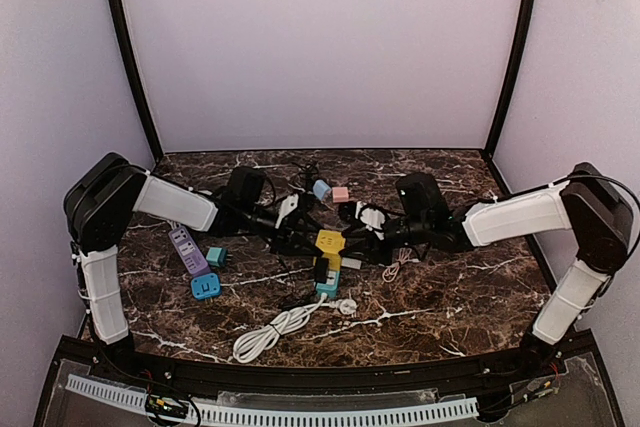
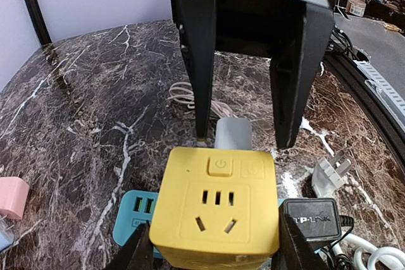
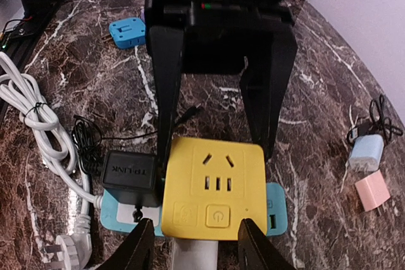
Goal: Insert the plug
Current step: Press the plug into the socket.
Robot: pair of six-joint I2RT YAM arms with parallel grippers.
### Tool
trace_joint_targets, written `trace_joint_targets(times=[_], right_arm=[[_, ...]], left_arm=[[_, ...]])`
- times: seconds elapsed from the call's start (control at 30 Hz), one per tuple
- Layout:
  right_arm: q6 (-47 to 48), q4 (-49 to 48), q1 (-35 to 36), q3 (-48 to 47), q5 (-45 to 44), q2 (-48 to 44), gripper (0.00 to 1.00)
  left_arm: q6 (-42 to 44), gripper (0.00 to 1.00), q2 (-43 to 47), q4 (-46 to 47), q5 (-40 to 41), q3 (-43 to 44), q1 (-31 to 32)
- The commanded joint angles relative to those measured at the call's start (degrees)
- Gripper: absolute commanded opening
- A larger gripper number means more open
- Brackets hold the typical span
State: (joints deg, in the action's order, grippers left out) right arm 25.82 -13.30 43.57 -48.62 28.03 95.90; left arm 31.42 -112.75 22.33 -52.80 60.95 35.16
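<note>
With the left gripper clamped on the sides of the yellow plastic cube adapter, which sits on the flat teal power strip mid-table, it looks best to press straight down and level, while the right gripper, fingers apart at the cube's far edge, isn't holding the strip.

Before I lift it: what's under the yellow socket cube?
A teal block shows at both sides beneath the yellow cube; where the two meet is covered.
</note>
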Motion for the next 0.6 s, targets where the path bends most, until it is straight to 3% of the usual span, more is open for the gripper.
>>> trace_joint_targets(times=[0.0, 0.13, 0.37, 0.5, 0.53, 0.57], right_arm=[[-0.61, -5.11, 1.63, 1.83, -0.11, -3.78, 0.46], [-2.09, 0.57, 1.61, 2.24, -4.29, -6.70, 0.49], [-9.94, 3.07, 1.54, 1.75, -13.43, -11.36, 0.51], [-15.77, 6.71, 1.52, -0.38, -21.19, -12.28, 0.52], [-17.24, 8.54, 1.52, -1.34, -23.02, -12.35, 0.53], [-18.87, 10.29, 1.52, -2.17, -24.88, -12.54, 0.54]], left_arm=[[1.64, 0.01, 1.99, -8.94, 0.29, 0.17, 1.04], [0.70, 0.01, 2.67, -7.05, 3.67, -0.69, 0.97], [-13.48, 0.01, 1.86, 4.62, 9.31, -4.33, 1.85], [-14.13, 0.01, 1.76, 9.59, 11.98, -7.41, 3.64], [-14.38, 0.01, 1.80, 9.80, 12.73, -7.50, 3.92], [-14.59, 0.10, 2.13, 10.12, 13.03, -7.57, 3.94]])
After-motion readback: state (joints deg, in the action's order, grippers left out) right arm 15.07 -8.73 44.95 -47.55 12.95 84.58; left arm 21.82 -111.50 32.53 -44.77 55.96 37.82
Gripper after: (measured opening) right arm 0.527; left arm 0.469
